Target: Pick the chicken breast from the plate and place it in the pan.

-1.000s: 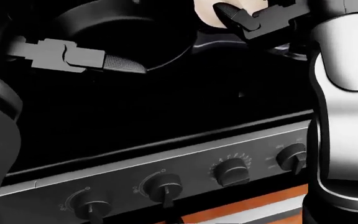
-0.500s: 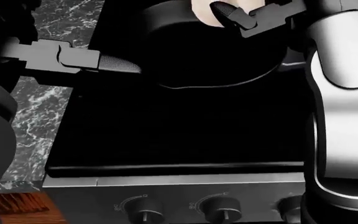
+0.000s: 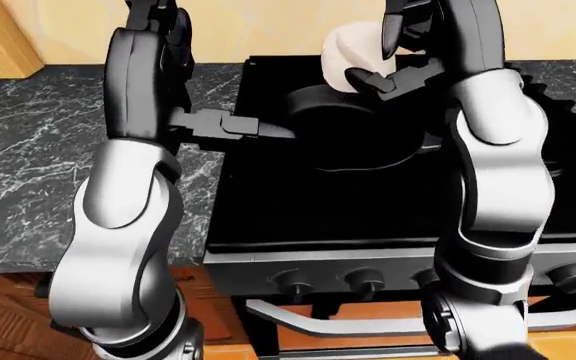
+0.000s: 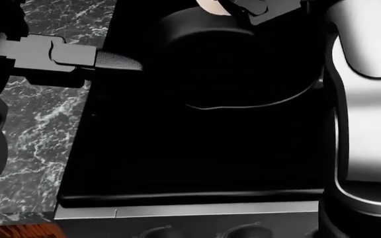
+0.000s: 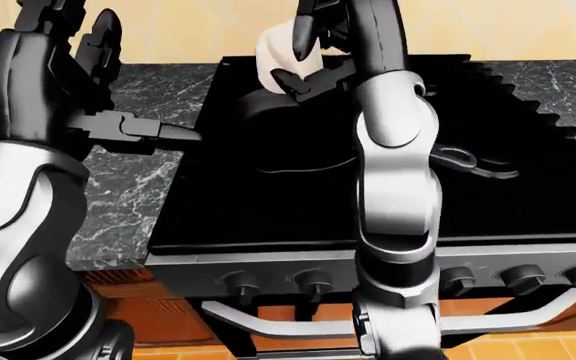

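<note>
1. Shifting between the earlier head views and this one, the whole picture slides: the knobs that filled the bottom have dropped almost out of sight and grey counter (image 4: 38, 134) now shows at left. That is the camera moving, not the stove (image 4: 190, 163). The pan (image 4: 237, 64) sits lower and more central, and the chicken (image 4: 210, 6) is nearly cut off at the top edge, so this view no longer shows the grasp well.

2. Left-eye view: the right hand (image 3: 393, 52) has its fingers closed round the pale chicken, held just above the pan's far rim. I judge the carry almost done, with lowering and release left. The left hand (image 3: 230, 126) hangs beside the stove's left edge, one finger stretched toward the pan, grasping nothing.

3. Right-eye view: the pan's bowl looks free of anything else, leaving room to set the chicken down. A pan handle (image 5: 468, 161) lies to the right, well apart from the hand. The left hand is near the pan's left side; a wide swing could brush it.
</note>
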Motion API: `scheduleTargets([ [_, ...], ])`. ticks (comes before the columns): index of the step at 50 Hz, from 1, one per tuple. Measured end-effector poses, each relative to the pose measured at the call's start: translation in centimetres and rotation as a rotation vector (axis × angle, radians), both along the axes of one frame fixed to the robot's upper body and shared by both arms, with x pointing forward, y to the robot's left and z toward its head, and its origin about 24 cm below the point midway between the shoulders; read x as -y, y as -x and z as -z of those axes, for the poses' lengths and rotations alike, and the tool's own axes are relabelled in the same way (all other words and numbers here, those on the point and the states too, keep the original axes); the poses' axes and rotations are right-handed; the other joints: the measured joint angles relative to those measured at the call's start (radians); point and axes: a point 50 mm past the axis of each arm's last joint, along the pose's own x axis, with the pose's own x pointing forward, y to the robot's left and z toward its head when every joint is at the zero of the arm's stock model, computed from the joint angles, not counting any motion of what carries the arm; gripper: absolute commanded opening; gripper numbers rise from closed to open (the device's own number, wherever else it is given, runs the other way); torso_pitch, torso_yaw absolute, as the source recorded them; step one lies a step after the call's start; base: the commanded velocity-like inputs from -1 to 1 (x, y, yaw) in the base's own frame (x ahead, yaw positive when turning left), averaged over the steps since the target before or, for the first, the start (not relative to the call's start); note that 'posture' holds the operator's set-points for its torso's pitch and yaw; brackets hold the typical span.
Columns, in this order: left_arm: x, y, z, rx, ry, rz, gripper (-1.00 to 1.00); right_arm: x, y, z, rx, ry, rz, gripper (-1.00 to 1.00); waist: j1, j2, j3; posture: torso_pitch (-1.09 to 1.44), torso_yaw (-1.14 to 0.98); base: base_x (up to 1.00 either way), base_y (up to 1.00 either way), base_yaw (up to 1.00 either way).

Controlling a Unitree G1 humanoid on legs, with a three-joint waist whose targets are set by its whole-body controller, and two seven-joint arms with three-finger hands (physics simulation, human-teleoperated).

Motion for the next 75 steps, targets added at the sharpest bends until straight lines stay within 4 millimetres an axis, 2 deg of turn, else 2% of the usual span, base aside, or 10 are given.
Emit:
scheduleTargets([
  [6, 0.0, 0.1, 0.0, 0.0, 0.0, 0.004, 1.0, -0.1, -0.2, -2.8, -0.016, 0.038, 0.008, -1.0, -0.001, 0.002, 0.004, 0.0, 0.0, 0.0, 0.0, 0.0],
  [11, 0.0, 0.1, 0.0, 0.001, 0.0, 0.002, 1.0, -0.3, -1.1, -4.1, -0.058, 0.078, 0.01, -1.0, -0.003, 0.003, 0.004, 0.0, 0.0, 0.0, 0.0, 0.0],
  [15, 0.1, 0.0, 0.1, -0.002, -0.002, 0.007, 1.0, -0.3, -2.9, -5.1, -0.118, 0.115, 0.012, -1.0, -0.004, 0.007, 0.007, 0.0, 0.0, 0.0, 0.0, 0.0],
  [22, 0.2, 0.0, 0.1, -0.002, -0.001, 0.008, 1.0, 0.0, -5.6, -5.3, -0.22, 0.178, 0.027, -1.0, -0.005, 0.011, 0.01, 0.0, 0.0, 0.0, 0.0, 0.0],
  [31, 0.4, -0.3, 0.4, -0.018, -0.005, 0.014, 1.0, -0.1, -8.8, -6.8, -0.393, 0.32, 0.028, -1.0, -0.013, 0.02, 0.01, 0.0, 0.0, 0.0, 0.0, 0.0],
  [38, 0.6, -0.2, 0.2, -0.006, -0.007, 0.023, 1.0, -1.7, -10.1, -6.2, -0.474, 0.462, -0.015, -1.0, -0.015, 0.026, 0.009, 0.0, 0.0, 0.0, 0.0, 0.0],
  [54, 0.5, -0.1, 0.1, -0.007, -0.004, 0.017, 1.0, -2.5, -10.5, -5.8, -0.457, 0.541, 0.006, -1.0, -0.012, 0.023, 0.01, 0.0, 0.0, 0.0, 0.0, 0.0],
  [62, 0.5, -0.1, 0.1, -0.004, -0.002, 0.019, 1.0, -3.7, -11.0, -3.6, -0.509, 0.587, -0.013, -1.0, -0.01, 0.02, 0.01, 0.0, 0.0, 0.0, 0.0, 0.0],
  [66, 0.5, -0.1, 0.1, -0.005, -0.001, 0.019, 1.0, -3.6, -11.2, -2.7, -0.554, 0.591, -0.012, -1.0, -0.007, 0.019, 0.011, 0.0, 0.0, 0.0, 0.0, 0.0],
  [75, 0.4, -0.2, 0.1, -0.007, 0.0, 0.015, 1.0, -3.2, -11.3, -2.1, -0.592, 0.598, 0.007, -1.0, -0.007, 0.02, 0.01, 0.0, 0.0, 0.0, 0.0, 0.0],
])
